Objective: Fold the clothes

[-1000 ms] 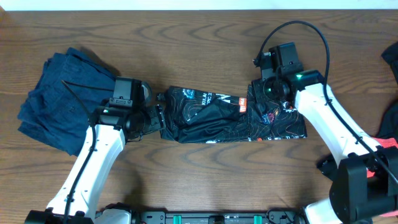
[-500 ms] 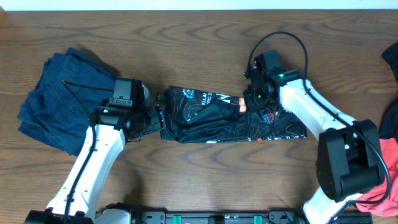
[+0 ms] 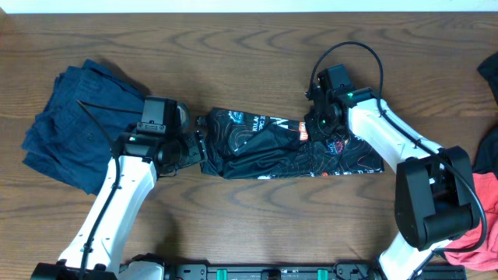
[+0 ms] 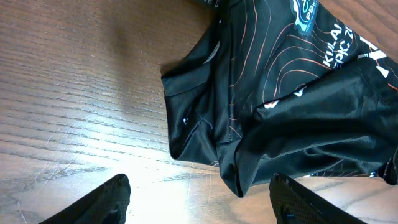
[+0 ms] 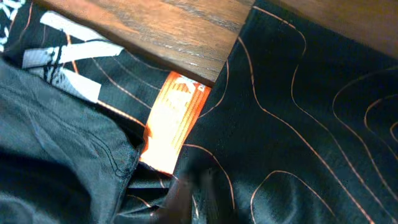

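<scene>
as seen from overhead, the wooden table (image 3: 249, 47) is the largest item, brown with strong grain, carrying everything below.

- navy garment (image 3: 70, 124): crumpled heap at the table's left end, apart from the black jersey, partly under the left arm's elbow.
- black jersey (image 3: 272, 148): lies across the table's centre as a long, loosely folded band running left to right; thin orange-white contour lines, white lettering and a round logo show on it. its left end is rumpled, with a seam and hem turned up in the left wrist view.
- right arm (image 3: 397, 144): white, reaching from the lower right up to the jersey's right part.
- left arm (image 3: 117, 202): white, reaching from the lower left up to the jersey's left end.
- coral-red garment (image 3: 478, 225): bunched at the lower right edge, behind the right arm's base.
- dark garment (image 3: 489, 74): only a corner in view at the right edge.
- left gripper (image 4: 199, 186): at the jersey's left end, fingers spread wide and holding nothing; the jersey's hem lies just beyond the tips, wood below them.
- right gripper (image 3: 313, 127): down over the jersey's upper edge by the orange label; its fingers are nearly shut, only a dark blur in the right wrist view, so i cannot tell whether cloth is held.
- orange label (image 5: 174, 121): small tag on the jersey, beside the table's bare wood.
</scene>
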Action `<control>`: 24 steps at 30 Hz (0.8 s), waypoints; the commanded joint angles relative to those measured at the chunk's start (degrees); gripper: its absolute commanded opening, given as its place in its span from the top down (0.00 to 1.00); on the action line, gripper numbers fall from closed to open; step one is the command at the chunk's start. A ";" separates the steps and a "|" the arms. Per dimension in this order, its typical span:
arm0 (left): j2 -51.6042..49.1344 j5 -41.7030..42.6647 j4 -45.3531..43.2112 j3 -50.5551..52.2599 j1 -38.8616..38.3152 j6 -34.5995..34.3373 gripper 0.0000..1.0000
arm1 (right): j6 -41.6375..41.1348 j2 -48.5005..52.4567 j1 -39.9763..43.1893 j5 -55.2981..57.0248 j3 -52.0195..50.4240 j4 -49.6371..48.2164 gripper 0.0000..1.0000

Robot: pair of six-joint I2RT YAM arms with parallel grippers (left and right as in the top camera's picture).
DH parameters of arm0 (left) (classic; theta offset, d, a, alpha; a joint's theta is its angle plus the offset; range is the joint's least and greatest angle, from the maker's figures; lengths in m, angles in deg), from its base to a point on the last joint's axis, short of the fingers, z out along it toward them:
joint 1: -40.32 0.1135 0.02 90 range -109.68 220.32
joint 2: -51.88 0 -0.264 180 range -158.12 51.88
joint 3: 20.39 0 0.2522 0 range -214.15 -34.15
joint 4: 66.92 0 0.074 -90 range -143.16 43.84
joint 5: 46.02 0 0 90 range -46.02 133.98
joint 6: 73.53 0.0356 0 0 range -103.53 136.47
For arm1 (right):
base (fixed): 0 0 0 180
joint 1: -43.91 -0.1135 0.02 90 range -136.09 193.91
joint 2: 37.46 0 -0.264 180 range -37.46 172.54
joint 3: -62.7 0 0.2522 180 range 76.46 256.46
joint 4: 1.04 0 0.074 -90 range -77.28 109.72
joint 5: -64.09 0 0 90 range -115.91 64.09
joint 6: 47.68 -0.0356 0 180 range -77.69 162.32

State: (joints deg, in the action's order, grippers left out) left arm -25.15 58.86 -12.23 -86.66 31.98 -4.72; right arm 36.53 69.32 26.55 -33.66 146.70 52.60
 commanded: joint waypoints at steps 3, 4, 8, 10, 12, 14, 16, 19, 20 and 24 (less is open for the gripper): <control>0.22 0.13 0.20 0.63 0.24 -0.35 0.27 | -0.02 0.59 -1.38 -0.09 -0.31 0.13 0.70; 0.22 0.13 0.20 0.63 0.24 -0.35 0.26 | -0.72 0.59 -1.46 0.66 -0.31 0.04 0.68; 0.22 0.13 0.22 0.63 0.24 -0.35 0.27 | -4.09 0.66 -1.46 4.37 -0.31 0.07 0.68; 0.20 0.13 0.22 0.63 0.24 -0.35 0.26 | -4.09 0.72 -1.46 4.35 -0.31 0.11 0.70; 0.22 0.13 0.22 0.63 0.24 -0.35 0.26 | -4.09 0.81 -1.46 4.39 -0.35 0.44 0.74; 0.22 0.13 0.22 0.63 0.24 -0.35 0.26 | -4.24 0.83 -1.46 4.57 -0.46 0.85 0.77; 0.20 0.13 0.22 0.63 0.24 -0.33 0.27 | -4.76 0.85 -1.46 4.76 -0.72 0.92 0.76; 0.20 0.13 0.22 0.63 0.24 -0.35 0.27 | -4.92 0.92 -1.46 4.72 -0.72 1.07 0.71; 0.20 0.13 0.22 0.63 0.24 -0.35 0.27 | -4.90 0.92 -1.46 4.70 -0.72 1.07 0.69; 0.20 0.13 0.22 0.63 0.24 -0.33 0.26 | -4.90 0.92 -1.46 3.96 -0.72 0.96 0.65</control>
State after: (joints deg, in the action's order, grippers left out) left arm -25.15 58.86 -12.23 -86.66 31.98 -4.74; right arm 32.21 69.34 25.61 -29.77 146.40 53.62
